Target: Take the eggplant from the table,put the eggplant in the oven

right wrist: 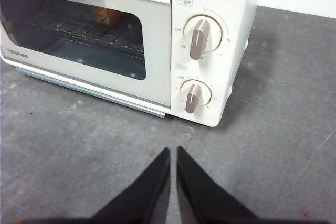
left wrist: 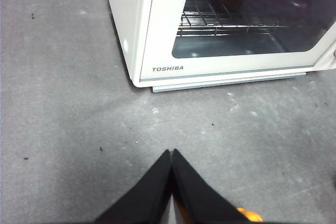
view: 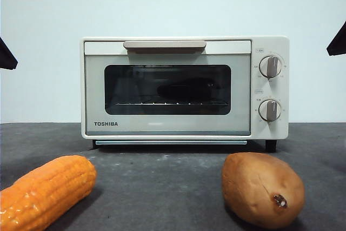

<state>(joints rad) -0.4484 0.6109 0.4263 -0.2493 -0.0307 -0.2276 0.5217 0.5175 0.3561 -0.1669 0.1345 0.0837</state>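
The cream TOSHIBA oven [view: 167, 125] stands at the back of the table [view: 173, 187] with its door closed. Behind the dark glass a long dark shape, apparently the eggplant [view: 186, 86], lies on the wire rack. In the left wrist view my left gripper [left wrist: 171, 151] is shut and empty, hovering over bare table in front of the oven's [left wrist: 157, 35] left corner. My right gripper [right wrist: 173, 149] is shut with nothing in it, above the table before the oven's [right wrist: 231, 3] two knobs. In the front view both arms show only as black tips at the upper corners.
An orange corn cob [view: 46, 190] lies at the front left, and its tip [left wrist: 248, 214] peeks out by the left jaws. A brown sweet potato [view: 262, 187] sits at the front right. A beige handle [view: 164, 45] crosses the top of the door.
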